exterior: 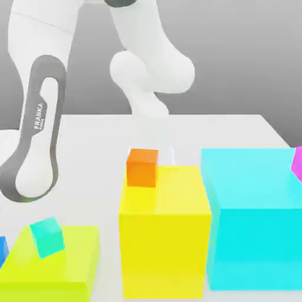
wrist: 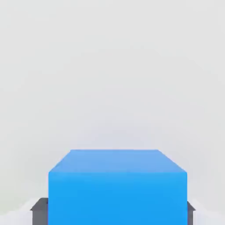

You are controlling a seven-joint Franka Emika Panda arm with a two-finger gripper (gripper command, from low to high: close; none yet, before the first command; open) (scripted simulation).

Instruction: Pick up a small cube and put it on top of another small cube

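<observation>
In the hand view a small blue cube sits between my gripper's dark grey fingers, which press on its two sides. The gripper is shut on it, over plain white table. In the exterior view a small orange cube rests on the back left corner of a big yellow block. A small teal cube lies tilted on a low lime block. The white arm reaches down behind the orange cube.
A tall cyan block stands right of the yellow one, with a magenta piece at the exterior view's right edge. A blue corner shows at the left edge. The arm's grey link hangs at the left.
</observation>
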